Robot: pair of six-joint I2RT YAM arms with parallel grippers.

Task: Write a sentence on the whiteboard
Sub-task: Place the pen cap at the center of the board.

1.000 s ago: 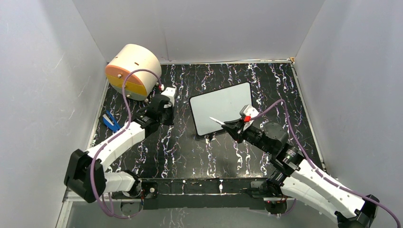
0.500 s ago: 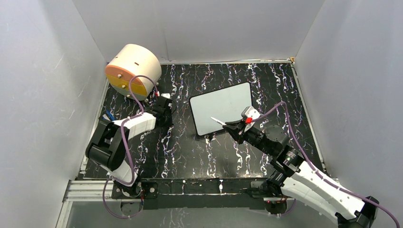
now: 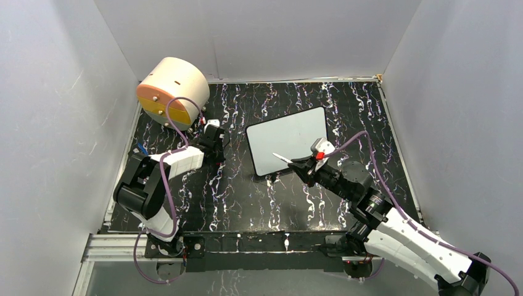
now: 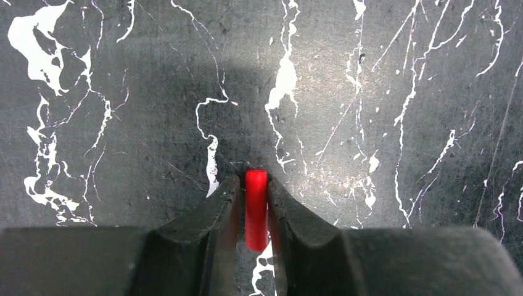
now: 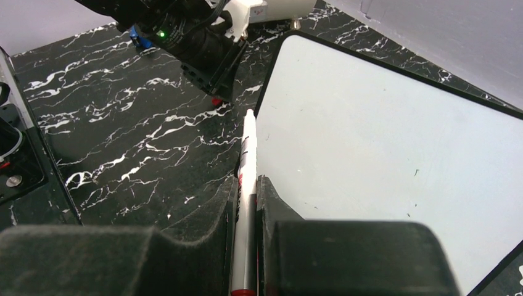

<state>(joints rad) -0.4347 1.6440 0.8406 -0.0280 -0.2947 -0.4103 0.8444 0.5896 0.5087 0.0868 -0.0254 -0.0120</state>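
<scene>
This is a robotics lab test cell, not a home or a shop. Plain pale grey panel walls box the workspace in on three sides, bare of any decoration. Inside them sits a table covered in black sheet with white marbling. Two white and black robot arms, the left arm and the right arm, are bolted side by side to an aluminium rail at the near edge. Exposed purple cables loop along both arms. A green indicator light glows on the left arm's wrist. The whiteboard stands tilted on the table like a staged test prop.
</scene>
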